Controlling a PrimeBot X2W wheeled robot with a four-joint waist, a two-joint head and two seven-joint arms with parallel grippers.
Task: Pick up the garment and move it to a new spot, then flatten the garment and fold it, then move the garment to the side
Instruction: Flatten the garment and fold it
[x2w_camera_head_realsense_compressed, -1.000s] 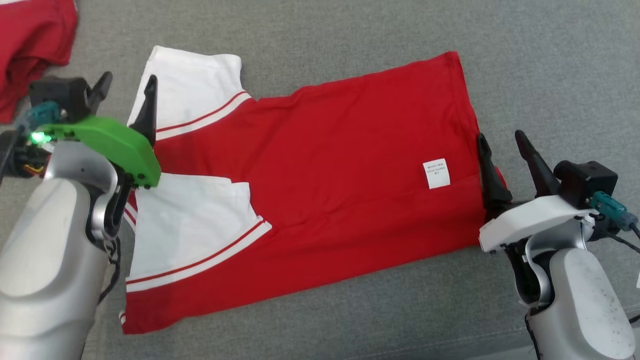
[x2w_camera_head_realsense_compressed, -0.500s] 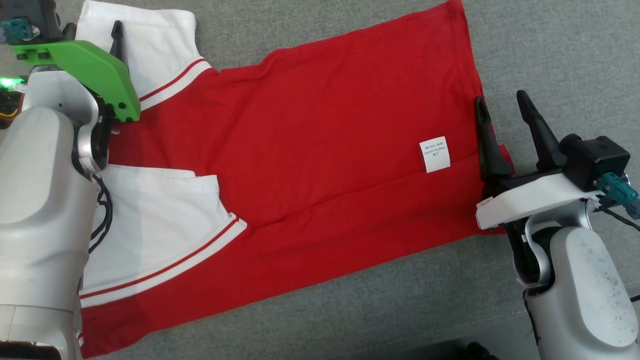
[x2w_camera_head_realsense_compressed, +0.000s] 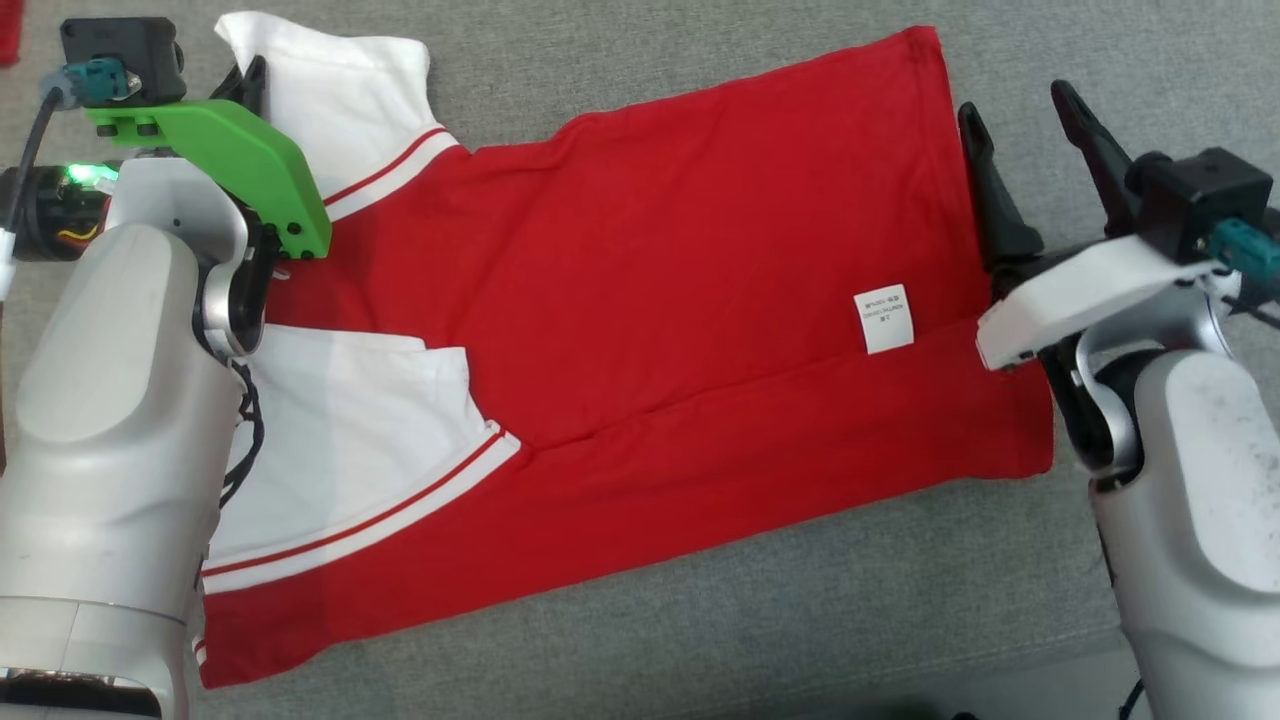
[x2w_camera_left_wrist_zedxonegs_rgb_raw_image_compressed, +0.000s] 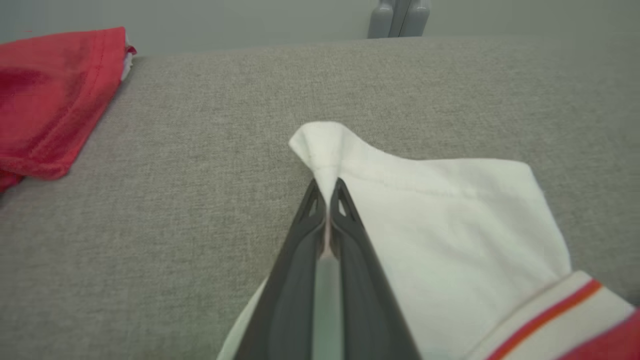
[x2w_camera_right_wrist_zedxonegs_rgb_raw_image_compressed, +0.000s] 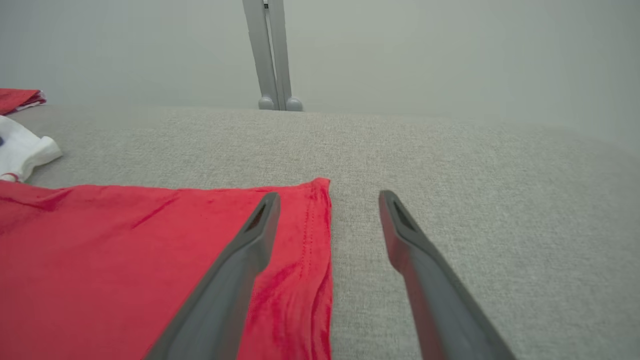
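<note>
Your left hand (x2w_camera_left_wrist_zedxonegs_rgb_raw_image_compressed: 327, 187) is pinched shut on the far white sleeve (x2w_camera_left_wrist_zedxonegs_rgb_raw_image_compressed: 440, 215), so close the wide-open, empty right hand (x2w_camera_right_wrist_zedxonegs_rgb_raw_image_compressed: 327, 200) on the hem (x2w_camera_right_wrist_zedxonegs_rgb_raw_image_compressed: 320, 240) it straddles and lift both evenly; the garment (x2w_camera_head_realsense_compressed: 680, 300) lies flat on the grey fabric surface (x2w_camera_head_realsense_compressed: 700, 50).

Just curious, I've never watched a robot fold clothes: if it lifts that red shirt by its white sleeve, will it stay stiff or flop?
Probably floppy: the white sleeve puckers where the left tool pinches it. The shirt lies thin and flat, so likely light, trailing behind.
</note>
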